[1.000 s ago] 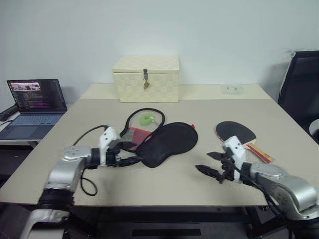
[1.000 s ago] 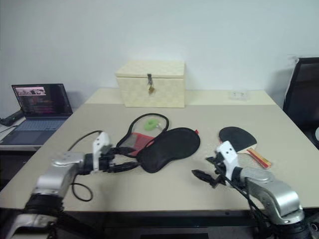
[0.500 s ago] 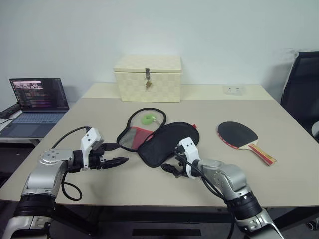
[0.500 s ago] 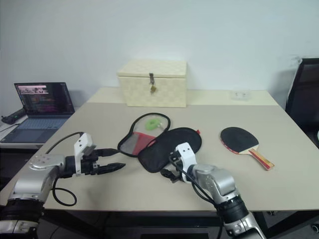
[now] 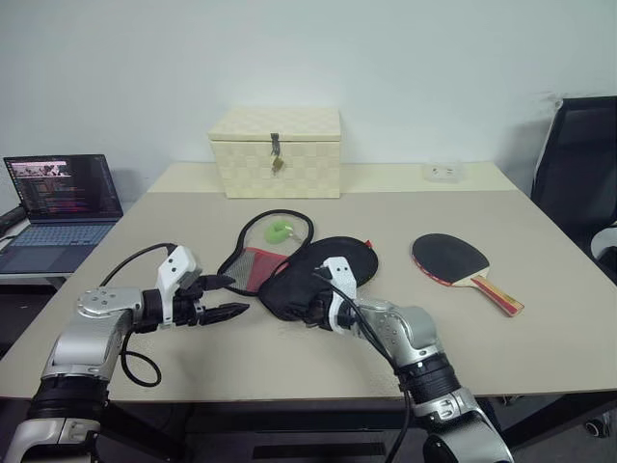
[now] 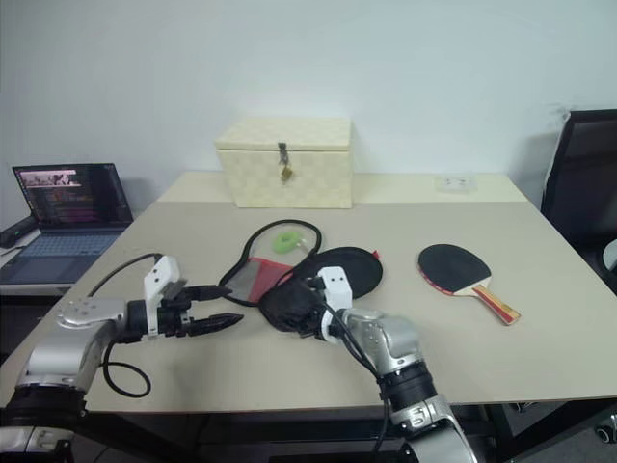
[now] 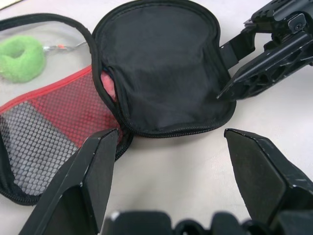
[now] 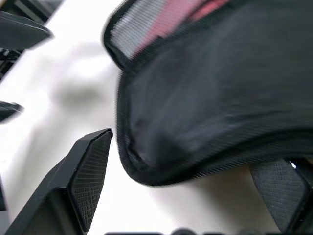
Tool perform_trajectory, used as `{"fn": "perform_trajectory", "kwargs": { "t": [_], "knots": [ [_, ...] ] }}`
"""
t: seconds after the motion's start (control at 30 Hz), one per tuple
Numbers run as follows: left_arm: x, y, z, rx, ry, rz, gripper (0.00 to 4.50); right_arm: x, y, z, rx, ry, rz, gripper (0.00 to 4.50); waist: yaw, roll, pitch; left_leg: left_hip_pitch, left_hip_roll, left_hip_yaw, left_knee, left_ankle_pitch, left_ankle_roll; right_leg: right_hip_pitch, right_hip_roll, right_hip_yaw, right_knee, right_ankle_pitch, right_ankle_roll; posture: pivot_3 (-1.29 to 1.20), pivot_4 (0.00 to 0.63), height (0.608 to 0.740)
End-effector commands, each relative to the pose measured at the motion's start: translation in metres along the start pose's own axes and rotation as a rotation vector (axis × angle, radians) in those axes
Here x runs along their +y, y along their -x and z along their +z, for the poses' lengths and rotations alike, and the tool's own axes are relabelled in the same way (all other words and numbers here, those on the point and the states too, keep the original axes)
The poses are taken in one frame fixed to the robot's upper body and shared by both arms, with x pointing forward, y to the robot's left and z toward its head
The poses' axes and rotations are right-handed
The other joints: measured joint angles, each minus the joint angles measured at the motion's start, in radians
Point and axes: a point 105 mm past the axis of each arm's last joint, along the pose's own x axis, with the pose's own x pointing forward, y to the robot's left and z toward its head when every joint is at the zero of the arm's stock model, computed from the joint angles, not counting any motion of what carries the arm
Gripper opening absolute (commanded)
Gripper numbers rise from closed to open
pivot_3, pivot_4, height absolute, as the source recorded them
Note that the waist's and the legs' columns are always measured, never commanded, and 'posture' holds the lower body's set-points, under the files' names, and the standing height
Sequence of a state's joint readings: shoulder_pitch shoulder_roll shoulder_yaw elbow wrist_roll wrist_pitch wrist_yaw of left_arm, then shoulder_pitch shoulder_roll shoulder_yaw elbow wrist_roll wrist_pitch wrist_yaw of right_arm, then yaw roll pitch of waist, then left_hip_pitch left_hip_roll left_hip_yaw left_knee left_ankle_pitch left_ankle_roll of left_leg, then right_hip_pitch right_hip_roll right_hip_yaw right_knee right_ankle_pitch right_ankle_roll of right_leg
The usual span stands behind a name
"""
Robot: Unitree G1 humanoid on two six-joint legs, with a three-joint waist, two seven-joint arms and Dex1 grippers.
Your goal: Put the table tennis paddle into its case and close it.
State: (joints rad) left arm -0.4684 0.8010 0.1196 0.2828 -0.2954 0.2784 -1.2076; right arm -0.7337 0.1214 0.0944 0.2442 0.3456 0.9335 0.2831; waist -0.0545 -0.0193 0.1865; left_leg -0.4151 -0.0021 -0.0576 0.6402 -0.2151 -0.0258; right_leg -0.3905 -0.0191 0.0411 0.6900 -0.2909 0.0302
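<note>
The case lies unzipped in the middle of the table, its black flap folded over toward the right. The red mesh half is laid bare, and a green fuzzy charm rests behind it. The table tennis paddle lies flat to the right, black face up, apart from both grippers. My right gripper is open at the flap's near edge, and in the right wrist view its fingers straddle that edge. My left gripper is open just left of the case, pointing at it, and holds nothing.
A cream latched box stands at the back of the table, with a small white object at the back right. An open laptop sits on a side surface to the left. A black chair is at the right.
My right arm has swung from near the paddle leftward across the table to the case's near edge. The left gripper has drawn back a little to the left, away from the case. The camera has shifted slightly.
</note>
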Motion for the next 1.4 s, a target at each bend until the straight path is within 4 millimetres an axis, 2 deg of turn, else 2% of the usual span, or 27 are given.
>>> {"fn": "perform_trajectory", "kwargs": {
  "t": [0.03, 0.2, 0.37, 0.5, 0.67, 0.8, 0.87, 1.1, 1.4],
  "knots": [
    [0.001, 0.000, 0.016, -0.030, -0.058, 0.007, 3.80, 0.021, -0.004, -0.001, 0.007, -0.019, 0.075, 3.57, 0.000, 0.000, 0.000, 0.000, 0.000, 0.000, 0.000, 0.000, 0.000, 0.000, 0.000, 0.000, 0.000, 0.000, 0.000, 0.00, 0.150, 0.740],
    [0.000, -0.003, 0.018, -0.036, -0.063, 0.006, 3.80, 0.030, -0.008, -0.007, 0.034, -0.012, 0.109, 1.73, -0.001, 0.000, 0.000, 0.000, 0.000, 0.000, 0.000, 0.000, 0.000, 0.000, 0.000, 0.000, 0.000, 0.000, 0.000, 0.00, 0.150, 0.740],
    [-0.004, -0.006, 0.018, -0.039, -0.070, -0.002, 3.80, 0.014, -0.003, -0.007, 0.045, -0.020, 0.076, 0.04, -0.001, 0.000, 0.000, 0.000, 0.000, 0.000, 0.000, 0.000, 0.000, 0.000, 0.000, 0.000, 0.000, 0.000, 0.000, 0.00, 0.150, 0.740],
    [-0.006, -0.008, 0.018, -0.043, -0.074, -0.007, 3.80, -0.008, 0.011, -0.009, 0.073, -0.015, 0.039, 0.04, -0.001, 0.000, 0.000, 0.000, 0.000, 0.000, 0.000, 0.000, 0.000, 0.000, 0.000, 0.000, 0.000, 0.000, 0.000, 0.00, 0.150, 0.740],
    [-0.014, -0.016, 0.021, -0.057, -0.085, -0.033, 3.80, -0.053, 0.049, -0.008, 0.167, 0.054, -0.010, 0.04, 0.011, 0.000, 0.000, -0.001, -0.002, 0.000, 0.000, 0.000, 0.000, 0.001, 0.000, -0.001, -0.002, 0.000, 0.001, 0.00, 0.150, 0.740],
    [-0.018, -0.024, 0.022, -0.067, -0.087, -0.050, 3.80, -0.092, 0.079, 0.013, 0.216, 0.151, -0.071, 0.04, 0.014, 0.001, 0.000, 0.000, -0.002, 0.000, 0.000, 0.000, 0.000, 0.001, 0.000, -0.001, -0.002, 0.000, 0.001, 0.00, 0.150, 0.740],
    [-0.020, -0.026, 0.022, -0.070, -0.087, -0.056, 3.80, -0.102, 0.088, 0.021, 0.239, 0.194, -0.080, 0.04, 0.014, 0.000, 0.001, -0.001, -0.002, 0.001, 0.000, 0.000, 0.000, 0.001, 0.000, -0.001, -0.002, 0.000, 0.001, 0.00, 0.150, 0.740],
    [-0.023, -0.033, 0.023, -0.075, -0.093, -0.067, 3.80, -0.131, 0.102, 0.045, 0.318, 0.338, -0.112, 0.04, 0.002, 0.000, 0.001, -0.001, -0.001, 0.002, -0.002, 0.000, 0.000, 0.000, 0.000, 0.000, -0.004, 0.000, 0.001, 0.00, 0.150, 0.740],
    [-0.026, -0.032, 0.024, -0.082, -0.092, -0.072, 3.80, -0.146, 0.097, 0.061, 0.313, 0.373, -0.156, 0.04, 0.000, 0.000, 0.001, -0.001, -0.001, 0.001, -0.005, 0.000, 0.000, 0.000, 0.000, 0.000, -0.008, 0.000, 0.001, 0.00, 0.150, 0.740]
  ]
}}
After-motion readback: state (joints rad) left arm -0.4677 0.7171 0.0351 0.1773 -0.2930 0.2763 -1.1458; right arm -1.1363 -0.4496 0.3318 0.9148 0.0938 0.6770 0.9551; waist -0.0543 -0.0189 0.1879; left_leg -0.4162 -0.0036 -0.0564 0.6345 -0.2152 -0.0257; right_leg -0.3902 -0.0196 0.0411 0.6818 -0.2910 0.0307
